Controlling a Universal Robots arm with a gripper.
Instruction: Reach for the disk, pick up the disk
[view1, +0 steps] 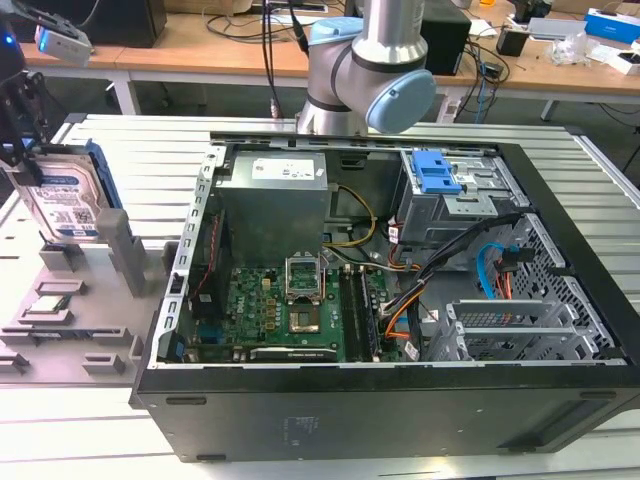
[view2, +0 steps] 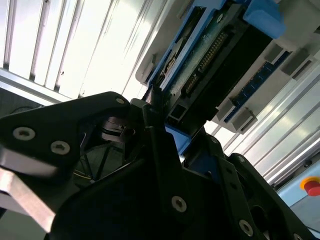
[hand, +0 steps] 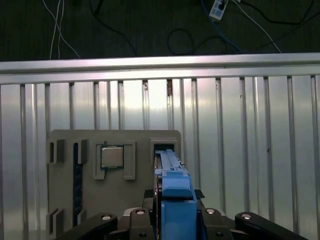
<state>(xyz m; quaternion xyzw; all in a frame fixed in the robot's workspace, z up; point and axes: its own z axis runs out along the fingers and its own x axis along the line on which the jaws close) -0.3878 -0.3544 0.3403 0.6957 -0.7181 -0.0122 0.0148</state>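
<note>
The disk (view1: 65, 195) stands on edge, slightly tilted, over the grey fixture (view1: 90, 330) at the exterior view's left. It is silver-grey with a white-and-blue label and blue side rails. My gripper (view1: 22, 160) comes down on its upper end from above and is shut on the disk. In the first wrist view the disk (hand: 173, 192) shows edge-on, its blue rail between the black fingers (hand: 150, 194), with the fixture's slot (hand: 162, 148) just beyond. The second wrist view shows the disk's circuit-board side (view2: 210, 55) ahead of the gripper (view2: 165, 120).
An open black computer case (view1: 180, 400) takes up the middle and the exterior view's right, with a blue latch (view1: 435, 172) on its drive bay. A square processor chip (hand: 112, 156) lies in the fixture beside the slot. The arm's base (view1: 365, 70) stands behind the case.
</note>
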